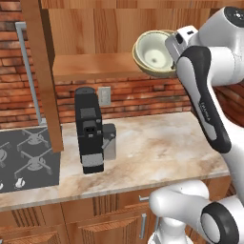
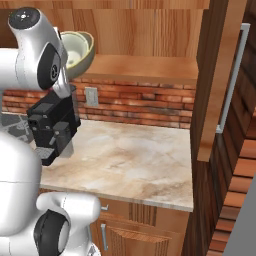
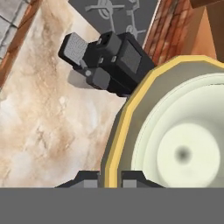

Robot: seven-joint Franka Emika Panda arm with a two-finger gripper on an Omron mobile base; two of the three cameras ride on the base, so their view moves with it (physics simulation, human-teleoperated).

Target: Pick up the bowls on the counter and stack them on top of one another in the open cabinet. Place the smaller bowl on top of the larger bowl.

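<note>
Our gripper (image 3: 109, 178) pinches the rim of the larger bowl (image 1: 153, 53). The bowl is open side up, by the open cabinet (image 1: 90, 66) shelf, high over the counter (image 1: 152, 147).

We are in a home kitchen, though a rendered one. Our landmark is the counter (image 1: 157, 147), a beige marbled stone worktop with brown veins. Beneath it run wooden drawer fronts (image 1: 109, 214) with steel handles. Behind it rises a red brick wall (image 1: 143, 97) carrying a pale wall outlet (image 1: 104, 96). To the counter's left we see a dark grey stove top (image 1: 26, 159) with burner grates. On the counter stands a black coffee machine (image 1: 90, 131). Above it hangs a light-brown wooden wall cabinet (image 1: 95, 64) with its door open and a long steel bar handle (image 1: 28, 71).
</note>
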